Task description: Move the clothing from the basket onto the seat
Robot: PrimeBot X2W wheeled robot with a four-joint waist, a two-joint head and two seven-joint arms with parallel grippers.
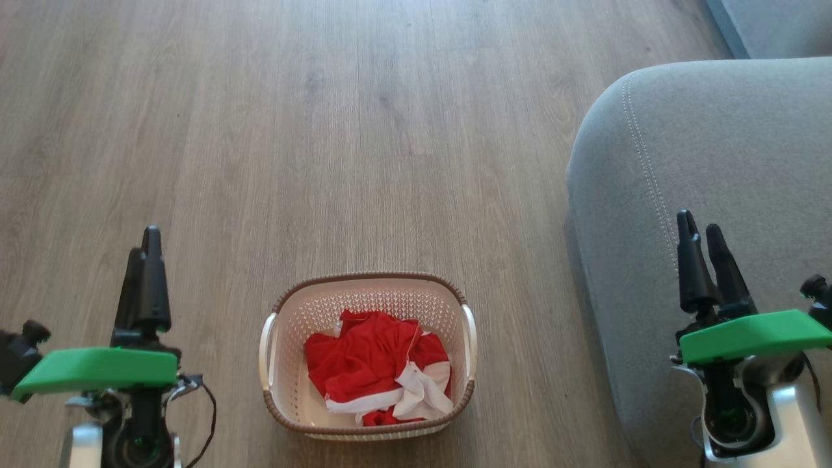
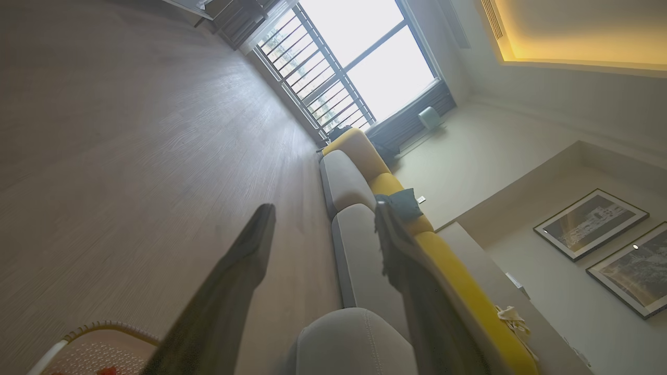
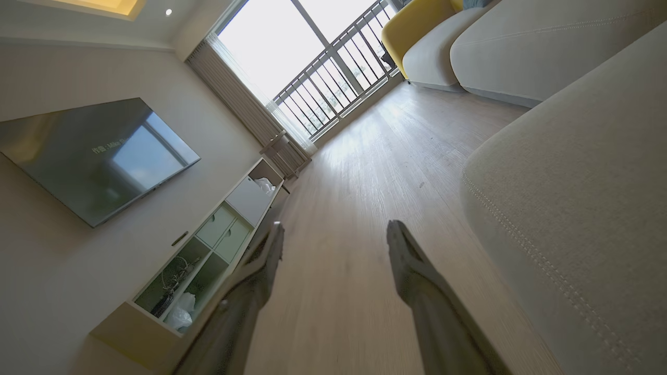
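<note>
Clothing [image 1: 380, 364] is being kept crumpled in the basket [image 1: 370, 276], beside the seat [image 1: 715, 162]. Left gripper [image 1: 144, 242] and right gripper [image 1: 697, 222] are being held parted, empty. Soft, light, limp fabric is being presumed; pinching at a raised fold is advised.

claw fingers [image 1: 153, 279] black | wrist plates [image 1: 97, 367] green | housings [image 1: 794, 416] silver | cable [image 1: 213, 416] black

Clothing [image 1: 372, 361] in basket [image 1: 390, 303] — seat [image 1: 721, 162] rightward
</note>
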